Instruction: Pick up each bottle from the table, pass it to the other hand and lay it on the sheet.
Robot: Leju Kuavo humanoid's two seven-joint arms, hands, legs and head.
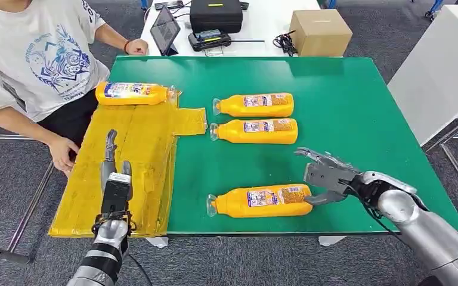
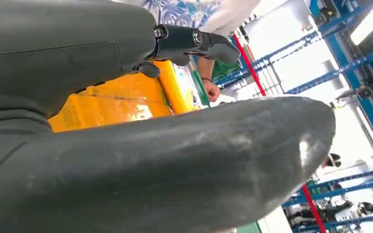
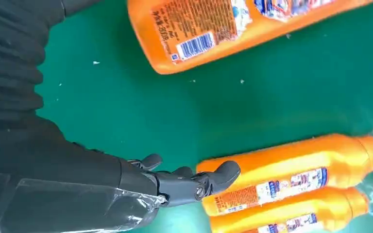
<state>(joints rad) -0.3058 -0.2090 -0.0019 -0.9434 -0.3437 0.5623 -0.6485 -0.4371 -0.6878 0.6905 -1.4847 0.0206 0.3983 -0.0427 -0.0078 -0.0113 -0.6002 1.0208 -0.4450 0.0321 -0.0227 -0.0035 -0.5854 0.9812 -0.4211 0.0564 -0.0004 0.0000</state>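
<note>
Four orange plastic bottles with clear caps, all lying on their sides on the green counter (image 1: 346, 107). One already laid across the far edge of the crinkled yellow sheet (image 1: 125, 179) at about ten o'clock (image 1: 132, 93), likely a finished delivery. Two more side by side near the middle at twelve o'clock (image 1: 255, 105) (image 1: 256, 131), caps toward the sheet. Nearest bottle (image 1: 261, 201) at five o'clock, close to the front edge, probably next in line. Right hand (image 1: 324, 174) released, fingers spread, poised just beside that bottle's base, holding nothing, seemingly shaped for a grasp from the end. Left hand (image 1: 114, 179) over the sheet at seven o'clock, fingers extended and empty, apparently placed to receive the pass. Seated person in a white printed shirt (image 1: 36, 53) at ten o'clock, one hand resting by the sheet's edge.
</note>
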